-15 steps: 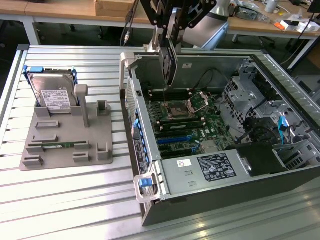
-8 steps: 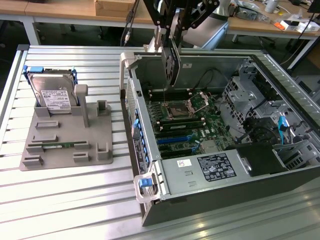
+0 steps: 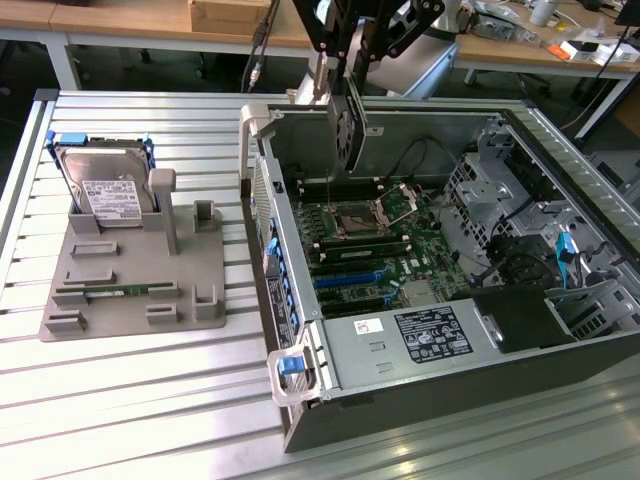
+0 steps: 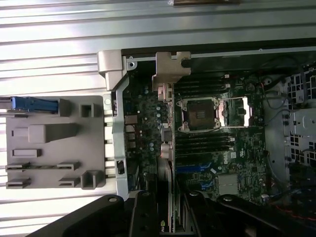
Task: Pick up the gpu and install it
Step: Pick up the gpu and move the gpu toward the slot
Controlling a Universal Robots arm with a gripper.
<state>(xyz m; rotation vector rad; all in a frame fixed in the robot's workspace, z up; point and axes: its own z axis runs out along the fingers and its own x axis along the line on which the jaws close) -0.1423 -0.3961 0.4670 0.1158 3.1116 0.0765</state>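
Observation:
The gpu [image 3: 346, 128] hangs on edge over the back part of the open computer case [image 3: 400, 400], a thin dark card with a silver end bracket. My gripper [image 3: 348, 68] is shut on its upper edge. The card floats clear above the green motherboard [image 3: 372, 242], and its blue expansion slots [image 3: 350, 279] lie further toward the front. In the wrist view I see the gpu [image 4: 169, 148] edge-on, its silver bracket [image 4: 171, 73] near the case's rear wall. My gripper [image 4: 169, 210] clamps it between black fingers [image 4: 146, 217].
At the exterior view's left, a grey fixture tray [image 3: 190, 285] holds a silver hard drive [image 3: 105, 190] standing upright and a narrow memory stick [image 3: 115, 292]. Inside the case are the CPU socket [image 3: 360, 218], a power supply [image 3: 430, 335] and drive cages [image 3: 490, 190]. Everything rests on a slatted aluminium table [image 3: 130, 400].

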